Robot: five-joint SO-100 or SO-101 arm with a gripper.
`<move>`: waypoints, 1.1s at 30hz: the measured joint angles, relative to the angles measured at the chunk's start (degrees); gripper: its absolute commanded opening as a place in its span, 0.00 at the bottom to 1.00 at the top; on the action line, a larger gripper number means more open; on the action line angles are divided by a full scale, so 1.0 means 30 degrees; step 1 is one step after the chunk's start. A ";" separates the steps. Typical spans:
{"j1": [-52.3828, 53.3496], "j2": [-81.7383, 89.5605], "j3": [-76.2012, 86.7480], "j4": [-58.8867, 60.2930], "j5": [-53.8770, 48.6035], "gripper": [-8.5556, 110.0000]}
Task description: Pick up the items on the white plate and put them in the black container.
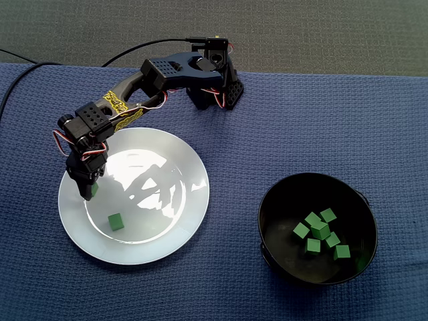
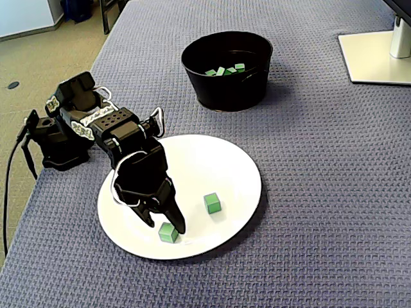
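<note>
Jaws pointing down astride green cube [image 2: 168, 233], clamped or not unclear, equal-sided cube flat on white plate [image 2: 237, 167].

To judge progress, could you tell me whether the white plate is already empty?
No, a loose green cube and a second cube at the jaws lie on the white plate.

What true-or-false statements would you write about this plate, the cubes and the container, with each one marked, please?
1. The white plate carries two cubes: a loose cube and a near cube at the gripper. True.
2. The black container is empty. False: it holds several stored cubes.
3. The gripper hangs above the container. False: it is over the plate, jaws either side of the near cube.
4. Plate and container stand apart on the cloth. True.
</note>
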 measured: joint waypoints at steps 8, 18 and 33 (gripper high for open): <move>-0.0029 -0.0410 -0.0820 0.0000 -0.0352 0.19; 0.0381 -0.1230 -0.2051 0.0000 -0.0732 0.13; 0.0381 -0.1201 -0.2402 0.0000 -0.0879 0.07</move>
